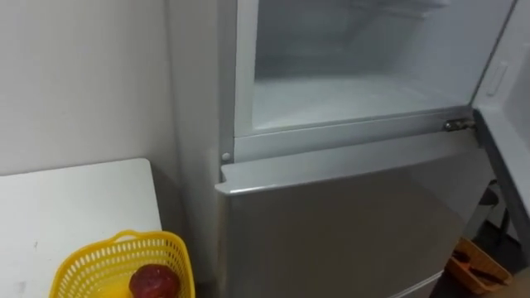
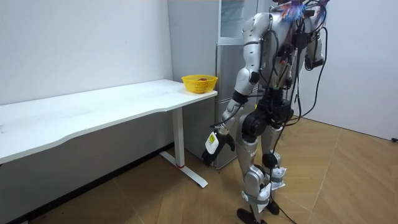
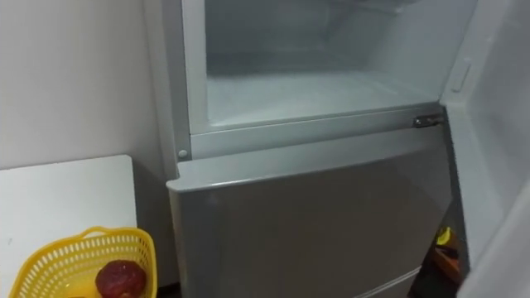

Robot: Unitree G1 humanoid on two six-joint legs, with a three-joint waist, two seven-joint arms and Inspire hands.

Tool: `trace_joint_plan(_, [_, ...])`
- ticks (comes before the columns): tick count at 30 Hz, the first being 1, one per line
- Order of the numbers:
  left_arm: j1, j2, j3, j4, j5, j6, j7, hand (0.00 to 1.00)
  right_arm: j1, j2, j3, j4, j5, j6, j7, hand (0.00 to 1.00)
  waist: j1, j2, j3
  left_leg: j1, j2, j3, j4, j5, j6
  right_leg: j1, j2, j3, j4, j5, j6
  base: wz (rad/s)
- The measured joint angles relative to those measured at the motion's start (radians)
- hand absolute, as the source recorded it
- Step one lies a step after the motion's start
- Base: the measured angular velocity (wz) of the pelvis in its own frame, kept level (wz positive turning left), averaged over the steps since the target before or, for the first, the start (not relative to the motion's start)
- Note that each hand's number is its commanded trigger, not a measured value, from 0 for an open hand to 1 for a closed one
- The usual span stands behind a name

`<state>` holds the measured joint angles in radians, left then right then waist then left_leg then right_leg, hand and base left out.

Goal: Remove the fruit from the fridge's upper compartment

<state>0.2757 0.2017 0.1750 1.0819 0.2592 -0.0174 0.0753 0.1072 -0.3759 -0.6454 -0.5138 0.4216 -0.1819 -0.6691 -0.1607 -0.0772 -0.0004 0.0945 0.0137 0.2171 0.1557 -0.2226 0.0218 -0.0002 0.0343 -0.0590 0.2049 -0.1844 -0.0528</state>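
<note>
- Ahead, the fridge's upper compartment [image 1: 348,91] stands open. Its top is cut off by the view's edge, and its floor is pale and hazy.
- Its door [image 1: 507,91] is swung out to the right, mostly out of view. A small oblong on its inner face could be a label or a moulding (no writing can be made out).
- A metal hinge [image 1: 458,125] sits at the compartment's lower right corner, above the shut lower door [image 1: 348,223].
- On the near left, a white table [image 1: 74,207] carries a yellow basket [image 1: 83,257], partly cut off below.
- A red fruit [image 1: 154,281] lies in the basket; its kind is unclear.
- An orange thing [image 1: 476,266] lies on the floor at the near right, half hidden.
- The left hand [image 2: 214,149] hangs low beside the thigh, and I cannot tell how its fingers are set.
</note>
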Motion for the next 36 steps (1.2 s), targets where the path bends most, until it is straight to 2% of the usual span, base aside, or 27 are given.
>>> trace_joint_plan(6, [-0.009,-0.002,-0.039,-0.002,0.019,0.033,-0.004,0.00,-0.012,0.006,0.105,-0.002,-0.042,0.029,0.120,0.00,0.022,0.002,-0.0021,-0.013,0.008,-0.003,0.011,0.000,0.000,-0.003,-0.003,-0.021,0.000,0.004,-0.004,0.02])
trace_joint_plan(10, [-0.010,-0.002,-0.074,-0.001,0.020,0.032,-0.017,0.00,-0.013,0.006,0.178,-0.001,-0.043,0.034,0.227,0.00,0.030,0.005,-0.0006,-0.011,0.009,-0.004,0.013,0.000,-0.001,0.005,0.000,-0.019,-0.001,0.006,-0.007,0.01])
trace_joint_plan(12, [-0.008,-0.003,-0.081,-0.001,0.025,0.033,-0.020,0.00,-0.014,0.006,0.199,0.000,-0.043,0.051,0.287,0.00,0.032,0.008,0.0016,-0.012,0.010,-0.005,0.014,0.001,-0.002,0.005,0.000,-0.021,-0.001,0.007,-0.008,0.04])
trace_joint_plan(16, [-0.007,-0.003,-0.081,0.004,0.070,0.034,-0.021,0.00,-0.016,0.007,0.243,0.039,-0.097,0.055,0.391,0.00,0.063,0.008,0.0022,-0.013,0.012,-0.009,0.014,0.001,-0.003,0.004,0.000,-0.023,-0.001,0.008,-0.009,0.00])
trace_joint_plan(20, [-0.006,-0.002,-0.081,0.018,0.070,0.035,-0.021,0.00,-0.017,0.007,0.276,0.050,-0.122,0.068,0.448,0.00,0.090,0.010,-0.0009,-0.012,0.011,-0.017,0.014,0.001,-0.002,0.007,-0.002,-0.026,-0.003,0.008,-0.009,0.05])
trace_joint_plan(22, [0.001,-0.003,-0.081,0.017,0.070,0.036,-0.020,0.00,-0.021,0.007,0.310,0.080,-0.127,0.068,0.477,0.00,0.108,0.009,0.0013,-0.012,0.011,-0.017,0.014,0.001,-0.002,0.008,-0.002,-0.026,-0.004,0.008,-0.009,0.00])
trace_joint_plan(25, [0.001,-0.007,-0.080,0.017,0.070,0.037,-0.019,0.00,-0.027,0.007,0.313,0.092,-0.154,0.070,0.513,0.00,0.117,0.006,0.0020,-0.013,0.011,-0.019,0.014,0.001,-0.002,0.013,-0.002,-0.026,-0.005,0.008,-0.008,0.01])
trace_joint_plan(31, [-0.001,-0.008,-0.080,0.014,0.070,0.037,-0.018,0.00,-0.028,0.007,0.350,0.108,-0.175,0.075,0.591,0.00,0.117,0.006,0.0013,-0.013,0.010,-0.029,0.014,0.001,-0.003,0.021,-0.001,-0.029,-0.019,0.009,-0.007,0.04])
trace_joint_plan(36, [0.004,-0.008,-0.080,0.014,0.070,0.038,-0.018,0.00,-0.028,0.007,0.350,0.108,-0.178,0.075,0.607,0.00,0.115,0.005,-0.0002,-0.014,0.010,-0.030,0.014,0.001,-0.003,0.028,-0.002,-0.033,-0.020,0.010,-0.006,0.00])
